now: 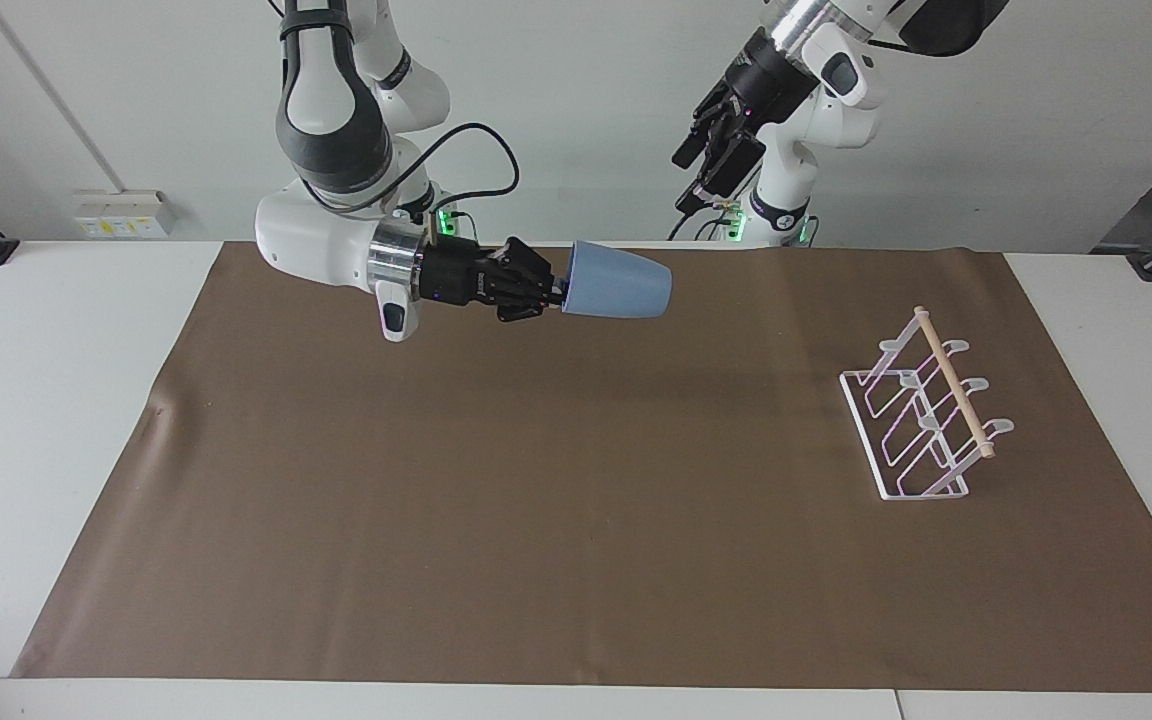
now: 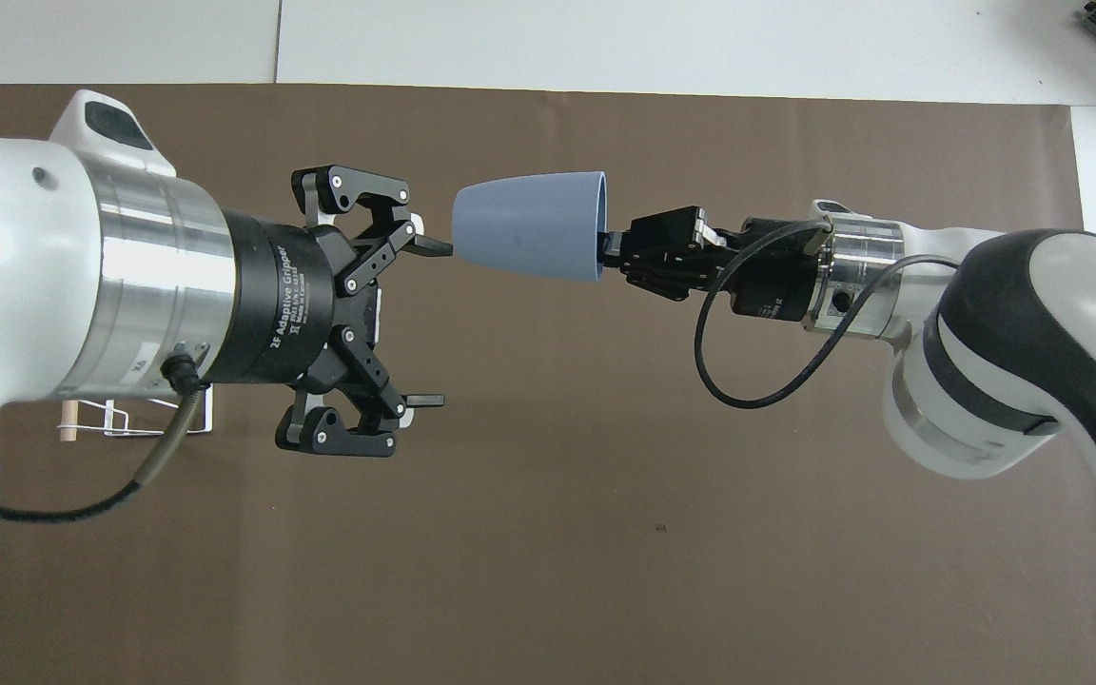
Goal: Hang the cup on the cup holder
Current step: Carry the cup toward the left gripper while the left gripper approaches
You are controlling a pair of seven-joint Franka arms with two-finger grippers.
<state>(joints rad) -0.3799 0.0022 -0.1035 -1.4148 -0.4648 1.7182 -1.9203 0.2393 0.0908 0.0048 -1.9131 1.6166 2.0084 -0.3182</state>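
My right gripper is shut on the rim of the light blue cup, with one finger inside it. It holds the cup on its side in the air over the brown mat, base toward the left arm's end. In the overhead view the cup lies between my right gripper and my left gripper. My left gripper is open and empty, raised high, well above the cup. The white wire cup holder with its wooden dowel stands on the mat at the left arm's end. In the overhead view the cup holder is mostly hidden under my left arm.
A brown mat covers most of the white table. A black cable loops down from my right wrist.
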